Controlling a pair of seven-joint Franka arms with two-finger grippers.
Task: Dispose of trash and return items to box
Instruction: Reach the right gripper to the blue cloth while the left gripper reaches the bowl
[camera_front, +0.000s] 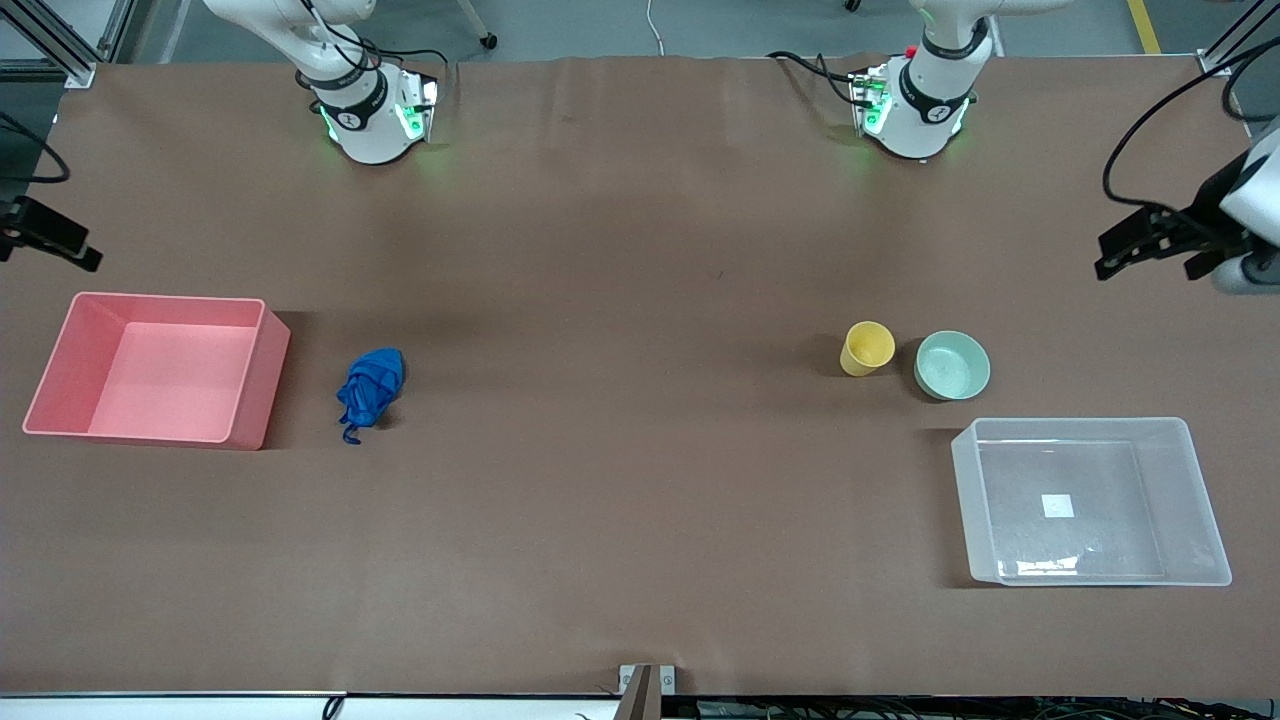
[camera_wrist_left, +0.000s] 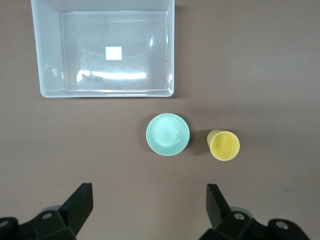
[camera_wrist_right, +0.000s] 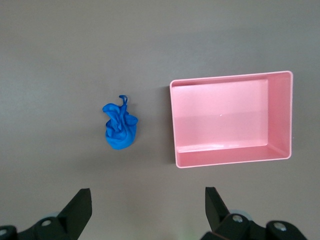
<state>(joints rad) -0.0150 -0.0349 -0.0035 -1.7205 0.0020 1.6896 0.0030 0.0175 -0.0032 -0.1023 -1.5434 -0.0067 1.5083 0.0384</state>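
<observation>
Nothing has been put away yet; every step of the task is still ahead of you.

Start with your left hand (camera_wrist_left: 150, 210). It hangs empty above the table (camera_front: 640, 250), its two fingers spread wide apart, grasping nothing. Closest to it, just ahead of the fingertips, sits the mint-green bowl (camera_wrist_left: 167, 134), upright and empty. Beside the bowl, near but not touching, stands the yellow cup (camera_wrist_left: 224, 145), also upright. Farther out from the hand than both lies the clear box (camera_wrist_left: 45, 75), open at the top, with a small white label (camera_wrist_left: 114, 52) on its bottom and nothing inside. In the front view the cup (camera_front: 866, 348) and bowl (camera_front: 951, 365) stand side by side, and the box (camera_front: 1195, 470) lies nearer that camera, at the left arm's end of the table.

Your right hand (camera_wrist_right: 148, 210) is likewise released, fingers wide, empty, hovering over bare table. The blue trash (camera_wrist_right: 120, 127), a crumpled wad with a thin strand, lies ahead of one fingertip. The pink bin (camera_wrist_right: 177, 125) sits ahead of the other finger, beside the wad but apart from it, and is empty. The front view shows the trash (camera_front: 370, 390) just beside the bin (camera_front: 270, 380).

What remains, as far as can be judged: the wad presumably goes into the pink bin, then the cup and the bowl into the clear box.
</observation>
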